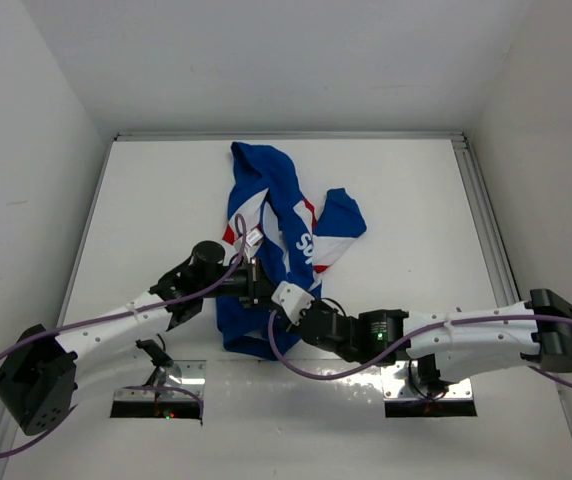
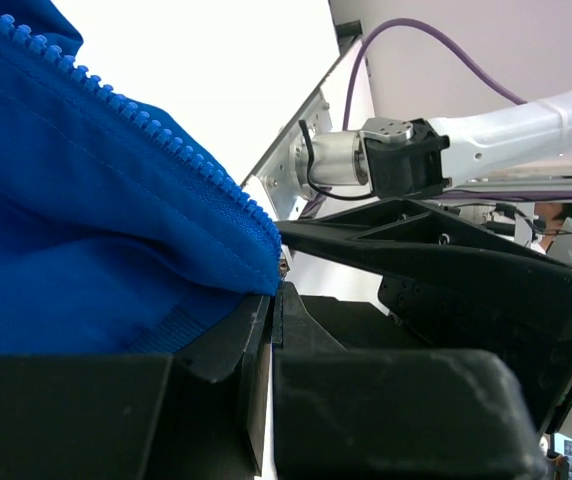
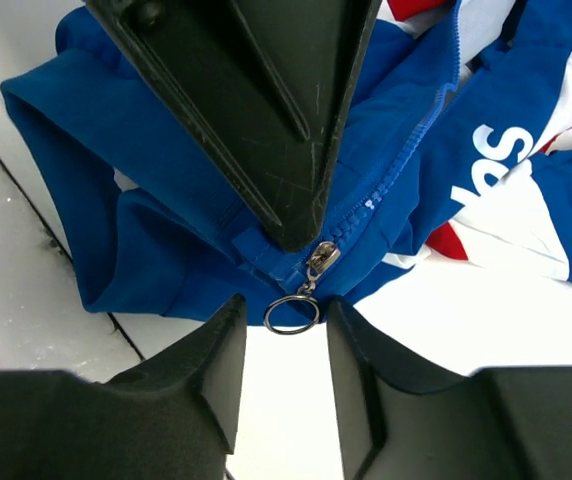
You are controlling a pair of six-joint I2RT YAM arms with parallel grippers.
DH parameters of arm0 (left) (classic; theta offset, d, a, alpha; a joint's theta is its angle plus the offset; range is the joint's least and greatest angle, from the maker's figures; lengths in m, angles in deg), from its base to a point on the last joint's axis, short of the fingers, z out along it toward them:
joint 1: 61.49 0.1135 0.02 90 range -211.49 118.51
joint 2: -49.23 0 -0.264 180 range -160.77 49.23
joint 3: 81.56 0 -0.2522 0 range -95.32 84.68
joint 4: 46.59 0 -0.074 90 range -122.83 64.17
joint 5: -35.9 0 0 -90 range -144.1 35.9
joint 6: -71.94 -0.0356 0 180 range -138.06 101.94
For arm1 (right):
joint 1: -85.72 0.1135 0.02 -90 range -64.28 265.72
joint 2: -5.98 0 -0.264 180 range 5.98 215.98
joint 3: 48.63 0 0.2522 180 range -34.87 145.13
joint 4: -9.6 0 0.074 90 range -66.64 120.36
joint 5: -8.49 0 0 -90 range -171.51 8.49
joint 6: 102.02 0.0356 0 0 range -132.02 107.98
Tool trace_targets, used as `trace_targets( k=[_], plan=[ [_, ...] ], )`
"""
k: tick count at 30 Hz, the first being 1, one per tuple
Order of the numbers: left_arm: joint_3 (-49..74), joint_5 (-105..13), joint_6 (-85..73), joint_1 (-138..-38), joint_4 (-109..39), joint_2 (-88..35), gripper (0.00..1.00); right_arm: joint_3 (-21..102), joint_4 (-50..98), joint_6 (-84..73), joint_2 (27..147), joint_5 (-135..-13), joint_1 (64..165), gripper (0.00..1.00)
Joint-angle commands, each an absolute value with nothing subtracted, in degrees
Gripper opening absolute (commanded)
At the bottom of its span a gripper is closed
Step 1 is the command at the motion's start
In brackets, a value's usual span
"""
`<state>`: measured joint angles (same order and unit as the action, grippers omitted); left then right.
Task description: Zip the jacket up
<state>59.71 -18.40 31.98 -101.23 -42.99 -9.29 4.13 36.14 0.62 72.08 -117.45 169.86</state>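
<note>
table: white | rail: metal, along its right edge (grooved) | walls: pale grey, around it

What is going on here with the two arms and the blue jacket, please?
The two arms are working on zipping up the jacket, which lies crumpled on the table. The left end effector is shut on the blue hem at the bottom of the zipper, pinning it. The right end effector is open, with its fingers either side of the ring on the zipper pull, not yet gripping it. The slider sits low near the hem, so the zip looks barely started.
</note>
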Motion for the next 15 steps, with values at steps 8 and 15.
trace_targets(
  k=[8,15],
  plan=[
    [57.96,-17.54,31.33,-100.69,-44.53,-8.52,0.0,4.15,32.5,1.25,70.67,-121.23,170.19,0.15],
    [58.23,-18.33,30.19,-100.69,-42.07,-7.72,0.0,5.38,34.96,1.69,69.79,-120.54,170.19,0.0]
  ],
)
